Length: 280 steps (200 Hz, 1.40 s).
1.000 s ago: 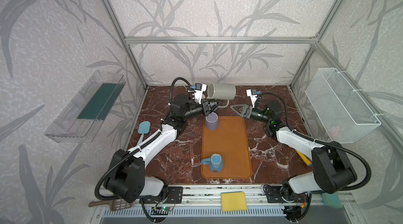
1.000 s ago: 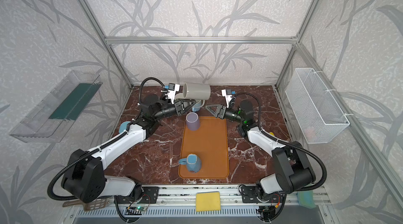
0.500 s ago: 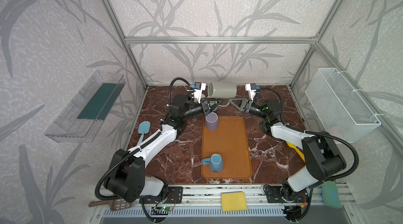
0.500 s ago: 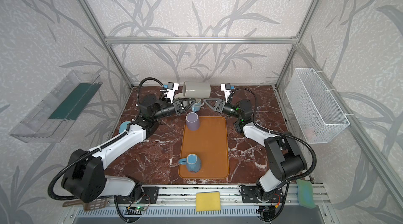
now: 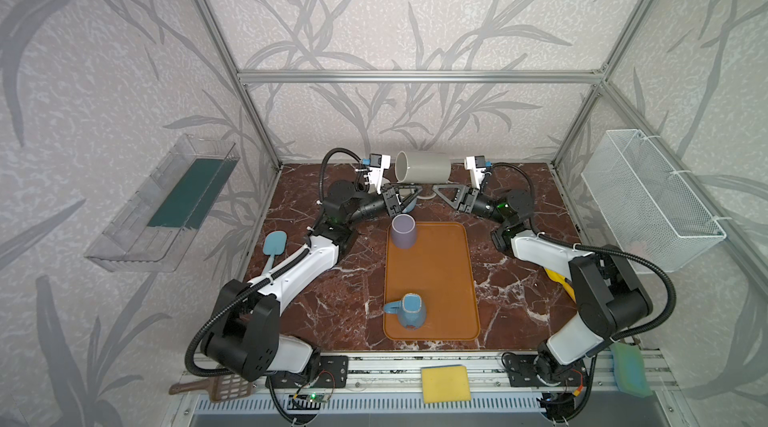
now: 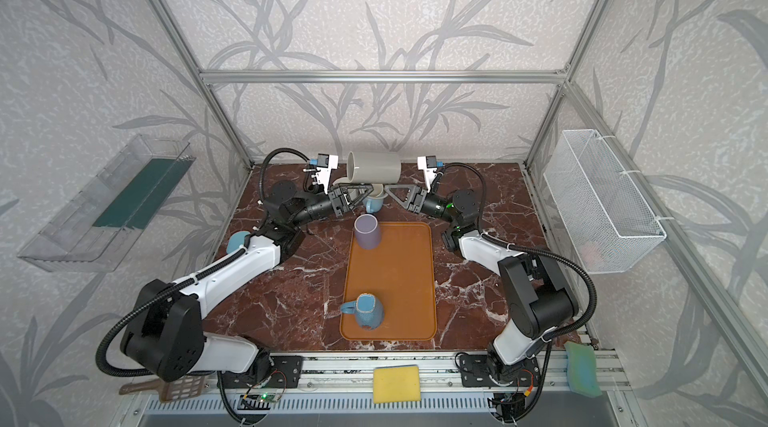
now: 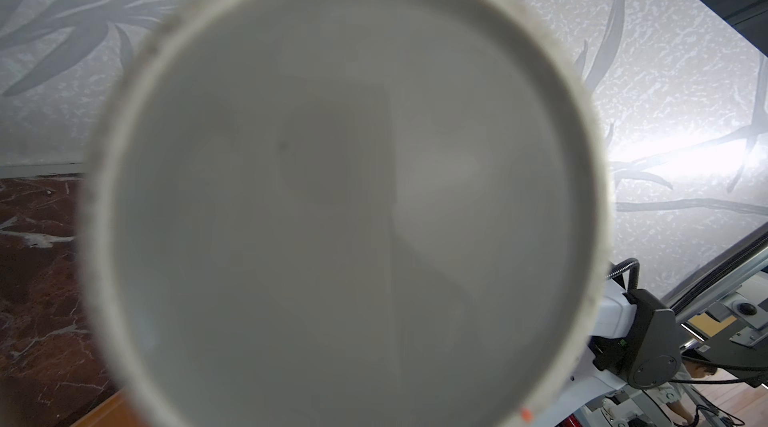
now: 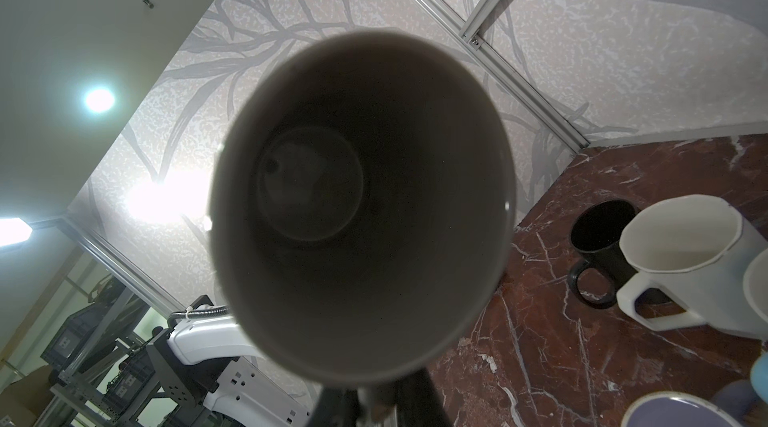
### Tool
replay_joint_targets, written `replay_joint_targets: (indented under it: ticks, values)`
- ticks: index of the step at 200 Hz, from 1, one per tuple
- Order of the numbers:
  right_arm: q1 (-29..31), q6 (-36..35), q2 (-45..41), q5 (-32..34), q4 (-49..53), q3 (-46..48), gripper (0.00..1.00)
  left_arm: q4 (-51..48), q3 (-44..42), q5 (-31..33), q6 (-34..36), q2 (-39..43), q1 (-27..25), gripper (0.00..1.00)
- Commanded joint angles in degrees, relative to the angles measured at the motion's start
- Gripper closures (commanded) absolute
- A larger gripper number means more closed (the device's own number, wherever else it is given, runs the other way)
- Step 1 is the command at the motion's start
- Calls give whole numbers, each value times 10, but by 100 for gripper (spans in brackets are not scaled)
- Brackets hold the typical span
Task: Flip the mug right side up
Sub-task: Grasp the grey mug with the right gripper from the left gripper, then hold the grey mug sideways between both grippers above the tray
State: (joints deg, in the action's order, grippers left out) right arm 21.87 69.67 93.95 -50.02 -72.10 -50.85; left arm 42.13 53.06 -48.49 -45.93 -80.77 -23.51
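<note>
The grey mug (image 5: 426, 166) hangs in the air at the back of the table (image 5: 340, 304). It lies on its side with its long axis running left to right, beyond the far edge of the orange tray (image 5: 432, 275). The 2 grippers meet just under it from opposite sides. The left gripper (image 5: 414, 192) reaches in from the left, its fingers drawn together beneath the mug's body. The right gripper (image 5: 435, 188) comes in from the right. In the right wrist view its 2 dark fingers (image 8: 419, 400) pinch a pale piece on the mug's underside, which looks like the handle. Both pincers are closed on the mug.

The left wrist view is almost filled by 1 round grey end of the mug (image 7: 345, 196), blurred, with a speckled rim. The right wrist view shows the opposite end (image 8: 361, 213) as a dark round shape with a smaller circle at its middle. I cannot tell for sure which end is the mouth.

On the tray, a purple cup (image 5: 404, 231) stands at the far left corner. A blue mug (image 5: 409, 312) sits near the front edge, handle to the left. In the right wrist view, a black mug (image 8: 602, 234) and a white mug (image 8: 681, 263) stand on the table just beside each other, mouths up. A yellow sponge (image 5: 444, 383) lies on the front rail
</note>
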Motion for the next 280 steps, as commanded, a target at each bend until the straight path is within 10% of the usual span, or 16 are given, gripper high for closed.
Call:
replay_joint_targets:
  ticks: [1,33,117,212,280]
  values:
    - [4,35,1,9,-68,-28,85,64,7,-24,9,3,0,100]
    - [4,46,3,8,-82,-30,96,55,8,-23,13,3,0,100]
    - [10,43,0,-13,-82,-46,74,64,7,-50,-4,-8,0,100]
    - [17,49,1,-25,-82,-64,72,136,6,-84,-66,-39,1,100]
    - [15,49,-4,-10,-81,-54,100,155,1,-87,-80,-51,0,100]
